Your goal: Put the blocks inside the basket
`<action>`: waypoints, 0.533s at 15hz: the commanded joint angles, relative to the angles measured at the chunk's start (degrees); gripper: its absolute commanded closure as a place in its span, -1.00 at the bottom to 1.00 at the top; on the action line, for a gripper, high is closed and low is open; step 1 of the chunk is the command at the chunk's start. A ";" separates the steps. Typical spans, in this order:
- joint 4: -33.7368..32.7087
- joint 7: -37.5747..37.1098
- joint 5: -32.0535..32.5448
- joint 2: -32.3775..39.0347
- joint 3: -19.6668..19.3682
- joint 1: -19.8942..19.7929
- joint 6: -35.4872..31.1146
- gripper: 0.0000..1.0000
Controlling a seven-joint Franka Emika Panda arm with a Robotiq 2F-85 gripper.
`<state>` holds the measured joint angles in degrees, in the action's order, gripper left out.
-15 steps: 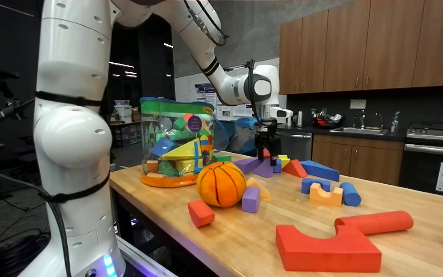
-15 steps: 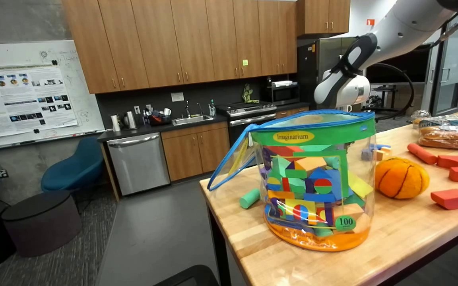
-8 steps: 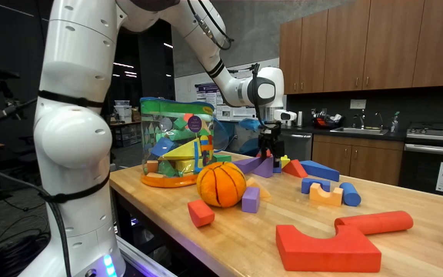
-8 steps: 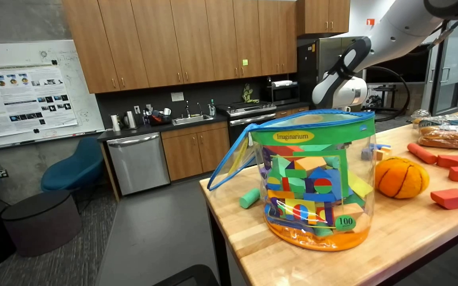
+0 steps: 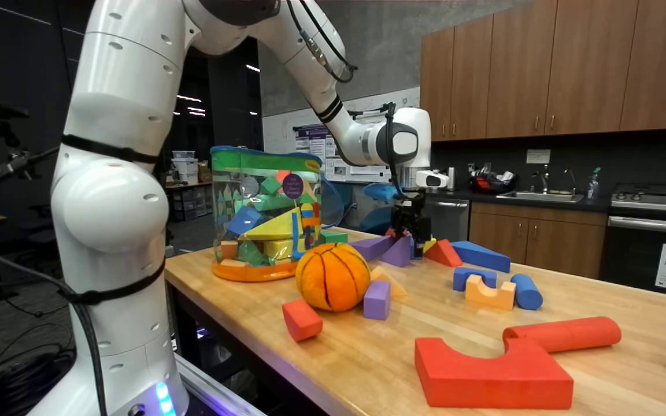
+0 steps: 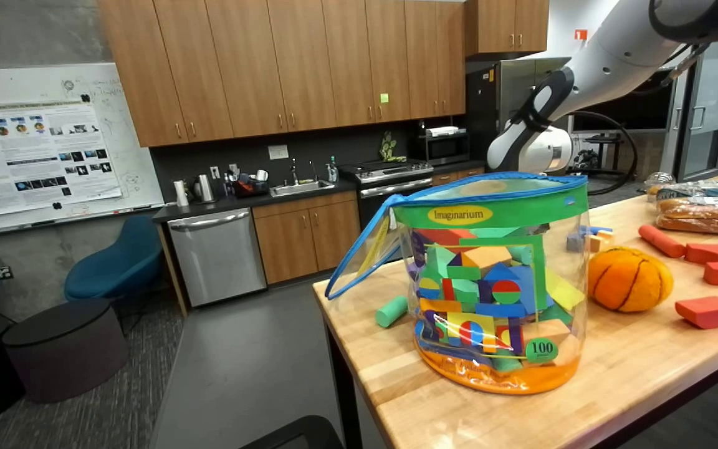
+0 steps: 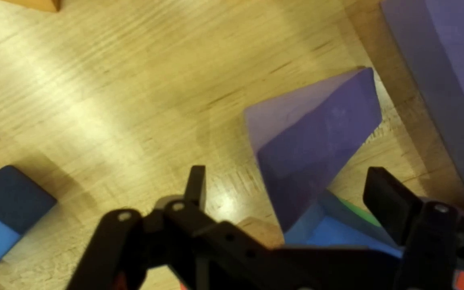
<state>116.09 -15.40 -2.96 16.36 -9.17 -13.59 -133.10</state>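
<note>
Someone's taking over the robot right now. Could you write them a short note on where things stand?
Hand: open, holding nothing; in the wrist view, a purple wedge shows within its opening.
Basket: upright on the table, top open.
Done: many blocks are inside it.
Left: that wedge and the other loose blocks, including a red arch, blue cylinder and green cylinder.

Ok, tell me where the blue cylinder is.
In an exterior view, the blue cylinder lies in the right half, just right of the light orange arch.
</note>
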 commanded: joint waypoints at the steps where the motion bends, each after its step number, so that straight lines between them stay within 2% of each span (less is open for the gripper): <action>1: -0.59 2.28 -1.80 0.02 -0.59 0.63 0.12 -0.46; 3: -0.30 2.70 -1.80 -0.36 -0.59 0.63 0.14 -0.31; 8: -0.09 2.95 -1.55 -0.79 -0.70 0.71 0.37 0.47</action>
<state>115.98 -13.93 -3.07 16.36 -9.17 -13.59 -133.10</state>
